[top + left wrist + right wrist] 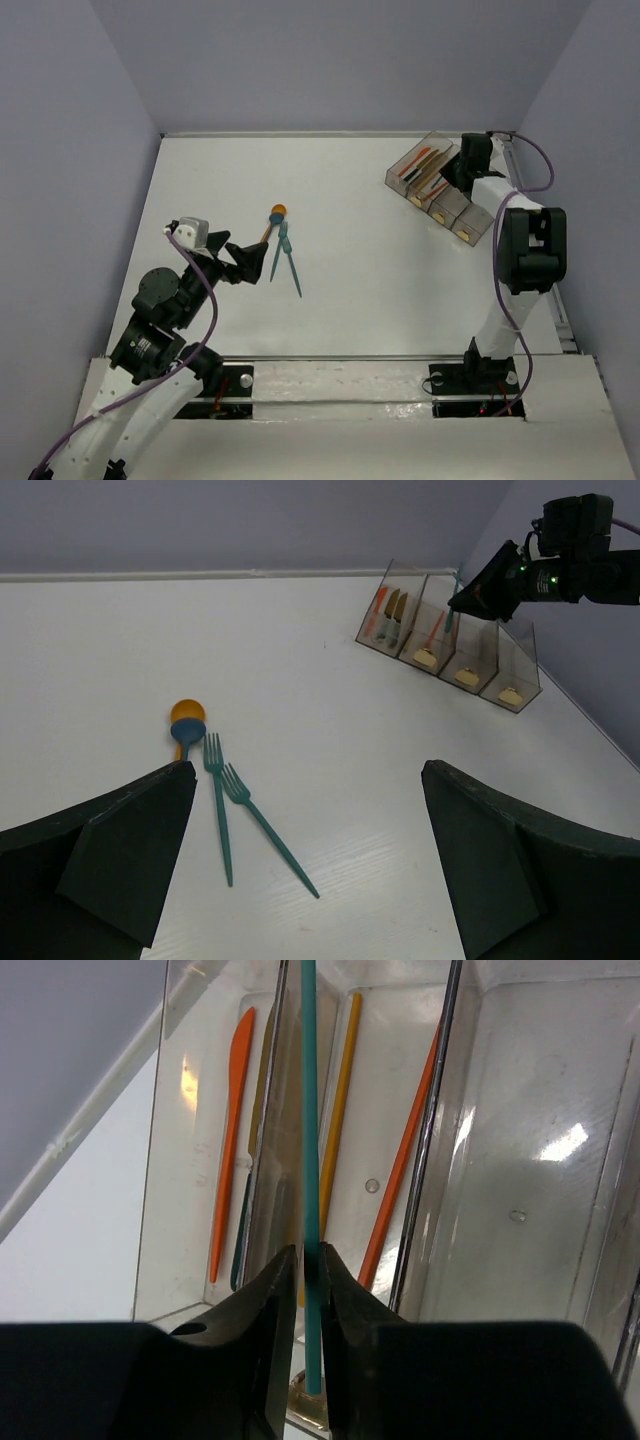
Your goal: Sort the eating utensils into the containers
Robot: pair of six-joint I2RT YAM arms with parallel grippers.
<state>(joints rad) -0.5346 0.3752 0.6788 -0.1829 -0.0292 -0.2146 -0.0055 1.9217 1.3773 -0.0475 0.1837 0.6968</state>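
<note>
Over the containers (520,1080), your right gripper (308,1260), clamped on a teal fork (309,1110), sits above a divider wall (283,1090), so releasing risks straddling or misfiling; left gripper (307,767) spread apart.

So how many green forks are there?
3, probably. One fork and a second fork lie on the table by the spoon. The right gripper pinches a teal handle at the bins; its head is hidden, so likely a third.
</note>
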